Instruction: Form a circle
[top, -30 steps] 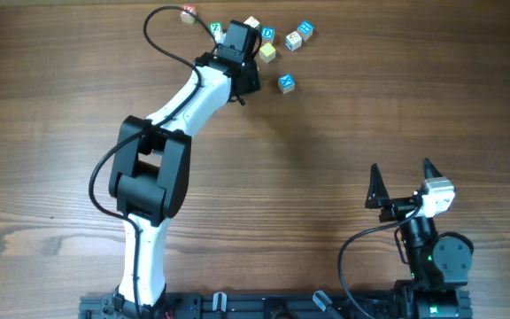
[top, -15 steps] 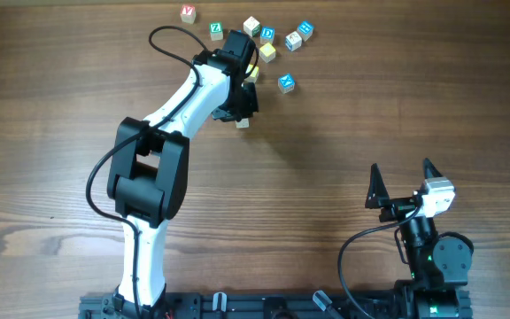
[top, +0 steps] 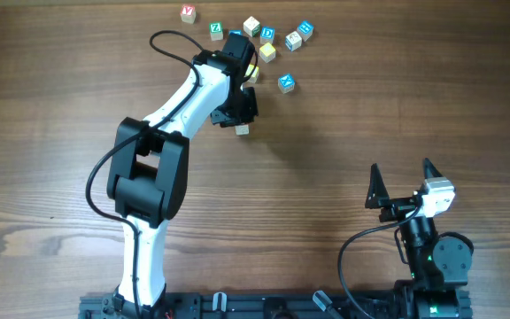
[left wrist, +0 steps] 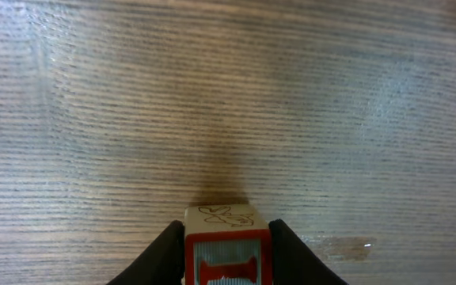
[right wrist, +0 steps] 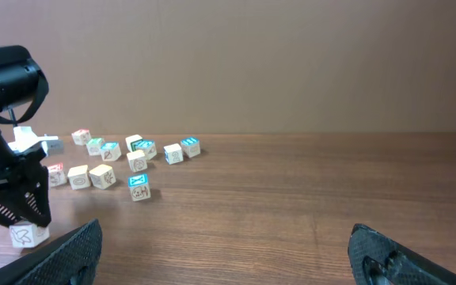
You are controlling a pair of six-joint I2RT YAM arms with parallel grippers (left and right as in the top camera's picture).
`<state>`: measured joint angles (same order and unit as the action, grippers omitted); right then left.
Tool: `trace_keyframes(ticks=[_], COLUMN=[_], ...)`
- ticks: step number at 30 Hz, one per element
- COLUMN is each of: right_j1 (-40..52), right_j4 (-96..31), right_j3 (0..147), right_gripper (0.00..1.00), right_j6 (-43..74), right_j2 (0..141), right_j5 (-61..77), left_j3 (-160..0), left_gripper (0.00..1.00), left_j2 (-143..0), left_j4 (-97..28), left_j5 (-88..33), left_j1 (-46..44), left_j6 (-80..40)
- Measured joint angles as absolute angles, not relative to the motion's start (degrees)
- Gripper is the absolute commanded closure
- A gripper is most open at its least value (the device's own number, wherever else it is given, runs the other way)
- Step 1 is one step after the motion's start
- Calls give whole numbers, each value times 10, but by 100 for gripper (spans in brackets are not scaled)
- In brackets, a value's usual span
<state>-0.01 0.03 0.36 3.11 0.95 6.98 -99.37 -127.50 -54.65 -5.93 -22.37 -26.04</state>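
Left gripper (top: 242, 122): stretched out over the wooden table (top: 397, 97) and pinched on a red-framed cube (left wrist: 226, 252). Its dark fingers (left wrist: 161, 257) lie against the cube's two sides with no gap showing.
Red-framed cube: pale side face with a line drawing, red-bordered top toward the wrist camera. It is down at table level, but I cannot tell whether it touches the wood.
Right gripper (top: 401, 166): well apart from the left gripper, back toward the bases and to its right. Fingers are spread wide with nothing between them.
Cubes for the circle (right wrist: 138, 162): a loose scatter beyond the left gripper, most of them apart from one another.
Lone blue-lettered cube (top: 286, 83): near the left gripper, to its right and a little beyond, clear of the others.
Yellow cube (top: 266, 52): beyond the left gripper, just beside the left arm (top: 193, 93) at its wrist.
Pale cube (top: 251, 26) and small blue cube (top: 267, 35): side by side, beyond the yellow cube as seen from the left gripper.
White-and-blue cube (top: 293, 41) and bright blue cube (top: 305, 30): close together, beyond the left gripper and farthest to its right.
Green-lettered cube (top: 216, 29): beyond the left gripper, to its left.
Red-lettered cube (top: 188, 13): farthest beyond the left gripper and farthest left.
Row of three pale cubes (right wrist: 78, 177): in the right wrist view, just behind the left gripper.
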Motion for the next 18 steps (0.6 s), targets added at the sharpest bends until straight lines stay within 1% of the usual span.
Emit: trace_keyframes(ticks=[4,7,10,14,18], right_j1=[0,0,0,0,0], right_j4=[0,0,0,0,0], right_j3=[4,4,4,4,4], right_gripper=[0,0,0,0,0], right_j6=[31,31,31,31,31], right_j2=[10,10,10,10,10], right_j5=[70,70,70,70,70], left_j3=[-988,-988,-988,-988,-988], left_gripper=[60,64,64,66,72], left_j2=[-1275,-1275,-1275,-1275,-1275], left_j4=[-551,-551,-551,-551,-551], left_j5=[-60,-60,-59,-60,-60], left_j1=[-224,-224,-224,-224,-224], left_j6=[-261,-261,-261,-260,-260])
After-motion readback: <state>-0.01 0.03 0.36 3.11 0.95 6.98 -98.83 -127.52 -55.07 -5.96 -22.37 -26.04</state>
